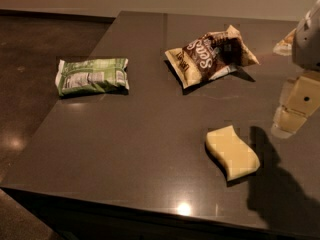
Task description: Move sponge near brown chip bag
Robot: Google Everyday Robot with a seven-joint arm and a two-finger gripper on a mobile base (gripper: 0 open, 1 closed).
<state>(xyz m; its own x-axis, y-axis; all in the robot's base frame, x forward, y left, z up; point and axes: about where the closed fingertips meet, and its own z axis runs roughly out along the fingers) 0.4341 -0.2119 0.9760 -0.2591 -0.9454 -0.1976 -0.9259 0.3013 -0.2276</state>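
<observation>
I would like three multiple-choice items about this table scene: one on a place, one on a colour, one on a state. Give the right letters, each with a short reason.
1. Where does the sponge lie relative to the brown chip bag?
A. on top of it
B. apart from it, nearer the front edge of the table
C. behind it

2. What colour is the snack bag at the left?
A. green
B. red
C. blue

3. What is the sponge's state?
A. lifted in the air
B. flat on the table, unheld
C. tucked under a bag

Key:
1 B, since bare table separates them.
2 A, since its wrapper is green with a white label.
3 B, since the gripper hangs right of the sponge, not touching it.
</observation>
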